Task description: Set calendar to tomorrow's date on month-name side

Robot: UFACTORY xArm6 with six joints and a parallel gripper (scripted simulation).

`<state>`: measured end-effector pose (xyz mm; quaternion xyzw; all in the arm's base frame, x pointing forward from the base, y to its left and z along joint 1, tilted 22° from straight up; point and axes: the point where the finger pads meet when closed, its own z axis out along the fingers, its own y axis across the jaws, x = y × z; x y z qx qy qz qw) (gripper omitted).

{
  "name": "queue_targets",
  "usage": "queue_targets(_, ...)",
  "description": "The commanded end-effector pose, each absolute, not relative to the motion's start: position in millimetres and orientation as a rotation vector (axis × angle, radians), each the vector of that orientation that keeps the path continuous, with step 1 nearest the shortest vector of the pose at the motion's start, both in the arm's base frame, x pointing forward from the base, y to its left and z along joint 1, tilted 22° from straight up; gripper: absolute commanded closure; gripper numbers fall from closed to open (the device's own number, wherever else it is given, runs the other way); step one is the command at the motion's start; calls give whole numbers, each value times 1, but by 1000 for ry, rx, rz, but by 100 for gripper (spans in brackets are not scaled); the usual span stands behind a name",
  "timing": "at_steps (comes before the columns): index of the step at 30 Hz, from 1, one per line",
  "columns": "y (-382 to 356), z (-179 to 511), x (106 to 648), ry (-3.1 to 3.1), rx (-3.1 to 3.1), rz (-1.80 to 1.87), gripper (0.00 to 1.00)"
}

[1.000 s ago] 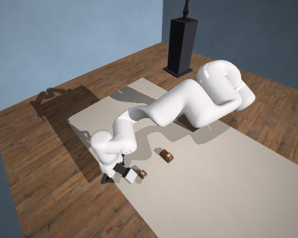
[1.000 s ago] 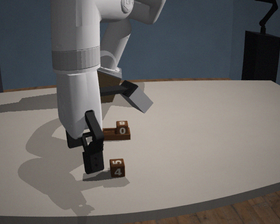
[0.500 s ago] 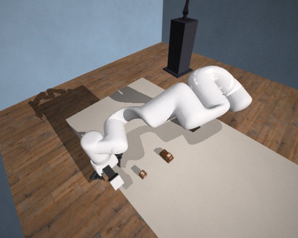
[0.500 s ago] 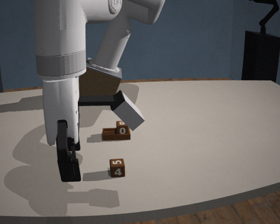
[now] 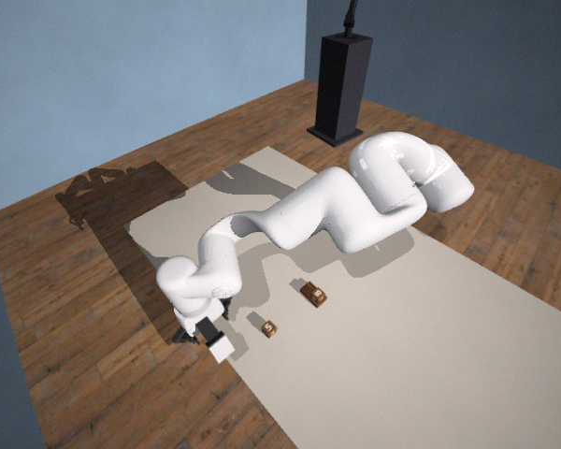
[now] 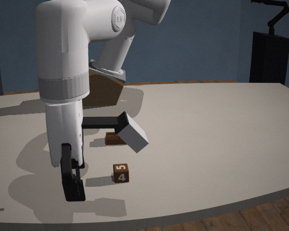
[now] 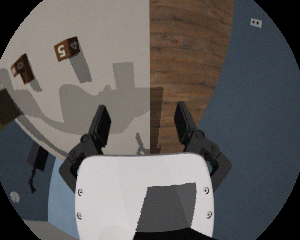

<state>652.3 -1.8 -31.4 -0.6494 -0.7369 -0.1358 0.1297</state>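
A brown cube (image 5: 268, 328) (image 6: 121, 173) (image 7: 66, 49) lies alone on the table, 5 on top and 4 on the side facing the exterior camera. The brown tray (image 5: 309, 297) (image 6: 112, 142) stands farther in. Another cube (image 5: 318, 293) sits at one end of it with an 8 on top; the wrist camera housing hides this cube in the exterior view. The tray's other end looks empty. My gripper (image 5: 208, 328) (image 6: 78, 182) (image 7: 141, 111) is open and empty, above the table's edge, off to the side of the loose cube.
The pale table (image 5: 392, 357) (image 6: 202, 149) (image 7: 110, 30) ends close beneath my fingers, with wood floor (image 5: 126, 382) (image 7: 190, 50) beyond. The wrist camera housing (image 5: 221, 348) (image 6: 133, 136) sticks out from my gripper toward the cubes' side. A dark pedestal (image 5: 341, 87) stands off the table.
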Motion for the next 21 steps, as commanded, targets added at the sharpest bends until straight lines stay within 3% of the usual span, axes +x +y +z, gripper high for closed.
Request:
queue_targets(1, 3, -44, 655, -2144, -1890, -400, 0)
queue_targets(21, 14, -71, 655, -2144, -1890, -400, 0)
